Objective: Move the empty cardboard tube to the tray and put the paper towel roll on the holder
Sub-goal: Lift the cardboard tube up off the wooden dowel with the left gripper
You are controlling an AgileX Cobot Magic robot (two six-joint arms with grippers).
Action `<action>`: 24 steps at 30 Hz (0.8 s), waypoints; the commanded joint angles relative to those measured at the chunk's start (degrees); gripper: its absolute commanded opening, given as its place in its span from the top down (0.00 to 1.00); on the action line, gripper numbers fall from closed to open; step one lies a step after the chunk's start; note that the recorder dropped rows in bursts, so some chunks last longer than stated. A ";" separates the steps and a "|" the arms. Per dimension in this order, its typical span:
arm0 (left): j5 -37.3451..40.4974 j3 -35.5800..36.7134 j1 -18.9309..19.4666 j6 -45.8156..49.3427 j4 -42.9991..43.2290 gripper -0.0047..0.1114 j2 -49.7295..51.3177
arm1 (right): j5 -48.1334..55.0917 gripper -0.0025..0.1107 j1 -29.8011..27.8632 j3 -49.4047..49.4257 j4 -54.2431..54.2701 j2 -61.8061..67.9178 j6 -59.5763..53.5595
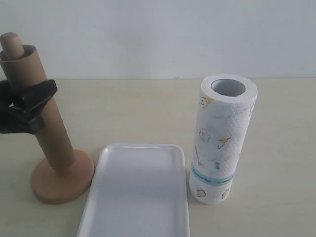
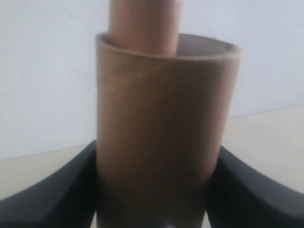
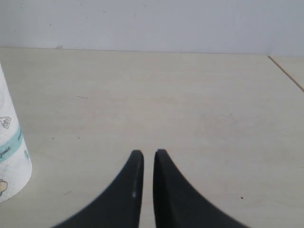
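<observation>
The brown cardboard tube (image 1: 47, 113) (image 2: 164, 128) sits over the dowel of the wooden holder (image 1: 61, 180), whose rounded top (image 1: 12, 44) (image 2: 145, 23) sticks out above it. My left gripper (image 1: 32, 103) (image 2: 159, 190) is shut on the tube's upper part, one black finger on each side. The white paper towel roll (image 1: 222, 138) (image 3: 9, 152) stands upright at the right of the white tray (image 1: 136, 195). My right gripper (image 3: 148, 154) is out of the exterior view; it hangs shut over bare table, beside the roll and apart from it.
The tray lies between the holder's base and the roll, close to both. A white wall (image 1: 158, 34) runs behind the beige table (image 1: 133, 108). The table's edge (image 3: 287, 71) shows in the right wrist view.
</observation>
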 commanded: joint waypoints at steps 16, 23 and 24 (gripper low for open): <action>34.63 -28.55 -0.31 -22.34 13.60 0.92 -26.86 | -0.22 0.91 -0.12 -0.04 -0.30 -0.31 0.00; 30.68 -40.65 -0.31 -46.01 34.83 0.92 -27.18 | -0.22 0.91 -0.12 -0.04 -0.30 -0.31 0.00; 29.28 -41.69 -0.31 -50.89 38.62 0.92 -27.18 | -0.22 0.91 -0.12 -0.04 -0.30 -0.31 0.00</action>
